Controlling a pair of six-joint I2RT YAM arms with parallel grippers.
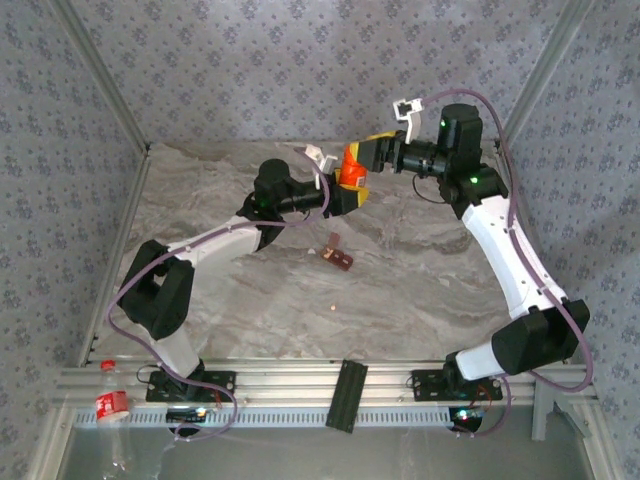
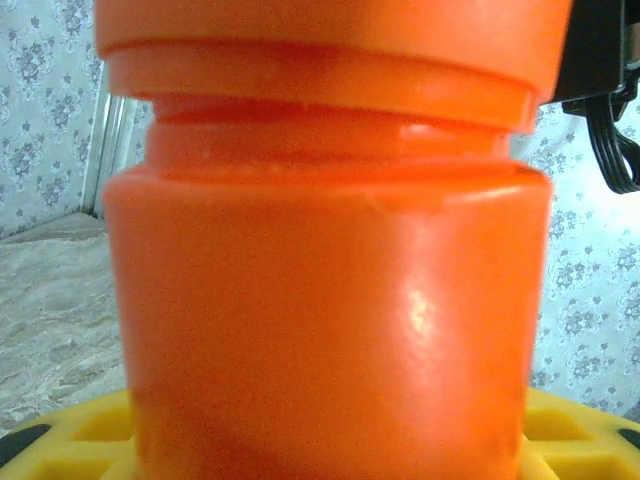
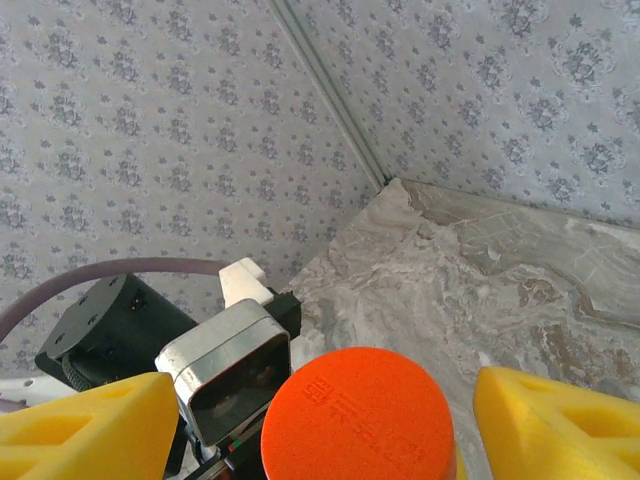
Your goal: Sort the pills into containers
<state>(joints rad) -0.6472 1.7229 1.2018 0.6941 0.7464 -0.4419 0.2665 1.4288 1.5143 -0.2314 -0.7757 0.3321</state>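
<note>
Inspection, left to right. My left claw (image 1: 348, 192) is clenched on the orange bottle (image 1: 352, 168) and holds it off the table (image 1: 430, 290), far of centre. The left wrist view shows the bottle body seated between the yellow fingers (image 2: 60, 440).

The containers (image 1: 337, 257) lie on the table just near of the bottle. I cannot tell whether any compartment is filled. One pale speck (image 1: 333, 306) lies loose on the table nearer to me, apart from the containers. I take it for a pill.

My right claw (image 1: 372, 150) stands released astride the cap (image 3: 358, 415), with a gap on each side.

Assessment: the cap is on and no sorting is visible. Opening the bottle, dispensing and placing the pills all remain, so I judge the task barely begun.
</note>
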